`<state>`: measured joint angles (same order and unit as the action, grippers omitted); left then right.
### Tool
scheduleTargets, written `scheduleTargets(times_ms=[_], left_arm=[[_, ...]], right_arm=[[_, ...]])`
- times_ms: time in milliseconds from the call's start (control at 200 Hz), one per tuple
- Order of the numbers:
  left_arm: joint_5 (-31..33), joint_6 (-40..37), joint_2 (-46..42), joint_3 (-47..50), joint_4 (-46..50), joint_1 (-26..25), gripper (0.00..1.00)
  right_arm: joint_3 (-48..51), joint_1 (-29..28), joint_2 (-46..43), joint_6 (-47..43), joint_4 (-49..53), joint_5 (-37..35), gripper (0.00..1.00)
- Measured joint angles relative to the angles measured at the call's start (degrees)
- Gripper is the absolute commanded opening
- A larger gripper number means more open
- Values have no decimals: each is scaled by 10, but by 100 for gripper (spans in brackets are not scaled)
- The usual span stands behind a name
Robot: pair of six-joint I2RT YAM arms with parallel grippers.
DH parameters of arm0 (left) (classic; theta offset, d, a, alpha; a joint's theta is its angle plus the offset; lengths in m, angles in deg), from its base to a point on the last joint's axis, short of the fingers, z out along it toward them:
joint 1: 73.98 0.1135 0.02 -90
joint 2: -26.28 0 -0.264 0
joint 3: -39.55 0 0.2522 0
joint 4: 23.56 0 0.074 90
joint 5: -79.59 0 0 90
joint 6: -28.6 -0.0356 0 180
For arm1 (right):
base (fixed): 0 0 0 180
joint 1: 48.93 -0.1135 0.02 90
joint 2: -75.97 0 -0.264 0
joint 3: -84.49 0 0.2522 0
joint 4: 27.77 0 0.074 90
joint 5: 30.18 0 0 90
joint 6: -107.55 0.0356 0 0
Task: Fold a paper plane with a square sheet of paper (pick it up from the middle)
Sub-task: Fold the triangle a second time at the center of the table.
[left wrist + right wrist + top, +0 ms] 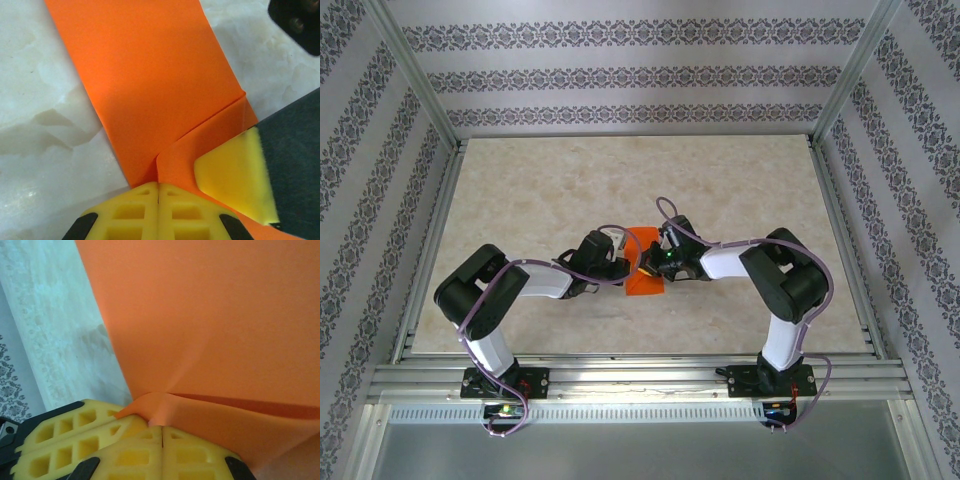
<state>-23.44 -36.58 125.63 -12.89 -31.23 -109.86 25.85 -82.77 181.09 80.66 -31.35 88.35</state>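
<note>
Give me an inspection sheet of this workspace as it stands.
Surface: pale marbled tabletop, the paper lying at its middle.
Job's things: bright orange sheet of paper, partly folded, with one diagonal crease showing; no finished plane yet.
Clutter: nothing seen.
Grippers: left gripper and right gripper sit close together, each with yellow fingers shut on the sheet's edge.
Cables: thin purple cables looped along both arms.
Surroundings: patterned wallpaper walls and aluminium frame rails.
</note>
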Motion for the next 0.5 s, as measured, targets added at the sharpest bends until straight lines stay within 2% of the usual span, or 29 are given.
scheduleTargets(times_ms=[240, 500], left_arm=[[-2, 0, 3, -4, 0, 0, 0], [-2, -3, 3, -4, 0, 0, 0]], right_arm=[[19, 4, 0, 16, -35, 0, 0], [18, 22, -41, 15, -12, 4, 0]])
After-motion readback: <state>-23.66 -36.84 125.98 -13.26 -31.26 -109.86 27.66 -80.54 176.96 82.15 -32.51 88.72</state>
